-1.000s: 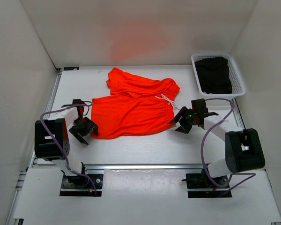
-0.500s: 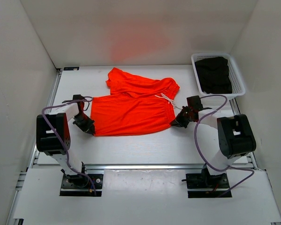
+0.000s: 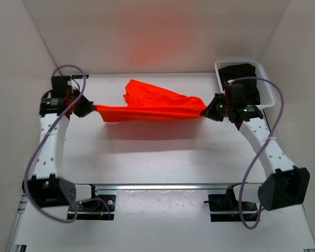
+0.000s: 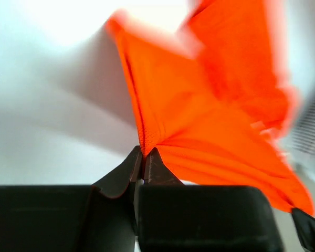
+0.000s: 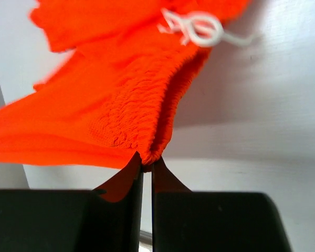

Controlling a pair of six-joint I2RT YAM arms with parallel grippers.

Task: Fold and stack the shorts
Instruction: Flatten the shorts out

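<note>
Orange shorts (image 3: 152, 105) are held stretched between both pincers, raised over the far half of the worktop (image 3: 163, 157). The left pincer (image 3: 89, 108) is clamped on a leg-side fabric edge, the right pincer (image 3: 207, 111) on the gathered waistband. Fabric is pulled into a taut band, bunched toward the rear; a white drawstring (image 5: 197, 29) is seen by the waistband.

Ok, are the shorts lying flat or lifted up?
Lifted: the shorts hang stretched between the left end effector and right end effector, shadow beneath.
</note>
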